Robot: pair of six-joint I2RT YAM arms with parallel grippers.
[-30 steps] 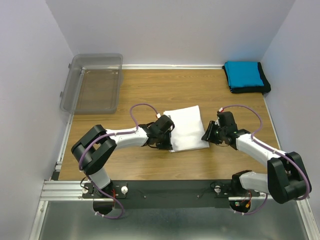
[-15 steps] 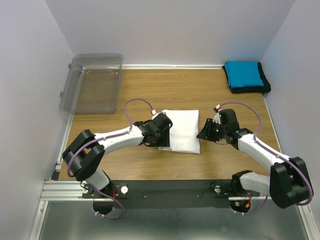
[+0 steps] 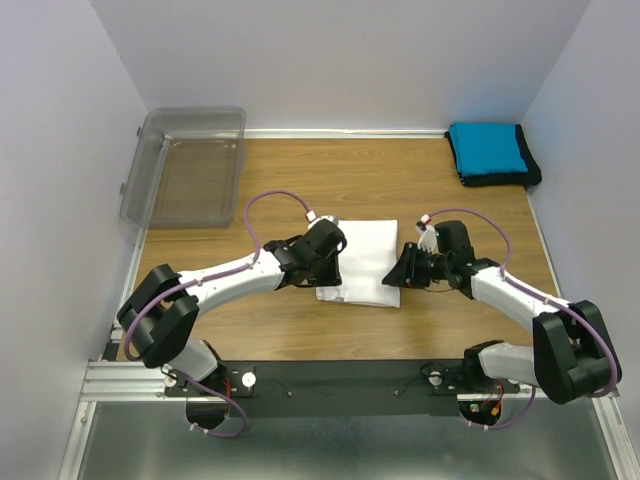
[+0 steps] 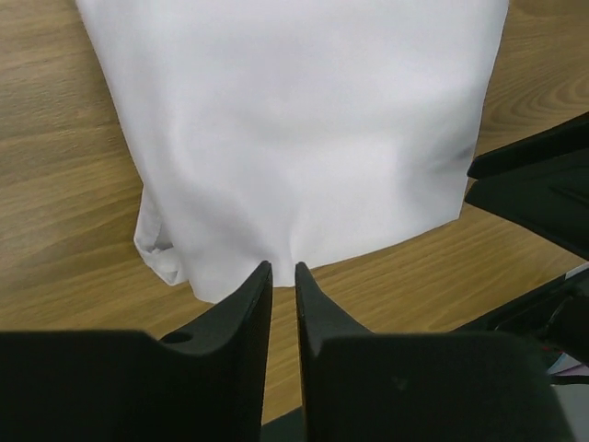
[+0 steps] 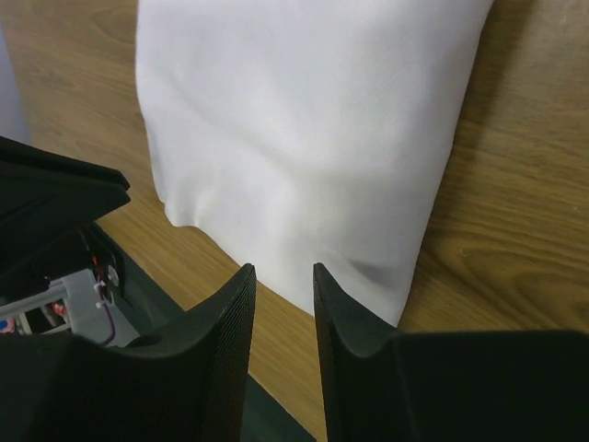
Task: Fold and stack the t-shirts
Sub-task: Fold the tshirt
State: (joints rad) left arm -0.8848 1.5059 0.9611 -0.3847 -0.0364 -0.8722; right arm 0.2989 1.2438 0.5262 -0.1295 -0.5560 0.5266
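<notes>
Here, at the table's centre, the left gripper [image 3: 325, 268] pinches the nine o'clock edge of the folded white t-shirt [image 3: 365, 258] between nearly closed jaws, the right gripper [image 3: 400, 272] is partly open at its three o'clock edge, and a folded blue t-shirt [image 3: 487, 147] lies on a black t-shirt [image 3: 490, 180] at two o'clock.

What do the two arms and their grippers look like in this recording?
Both arms have white links with bulky black joints. A purple cable loops along the left arm and the right arm. The left gripper and right gripper have plain matte black, tapered fingers.
</notes>
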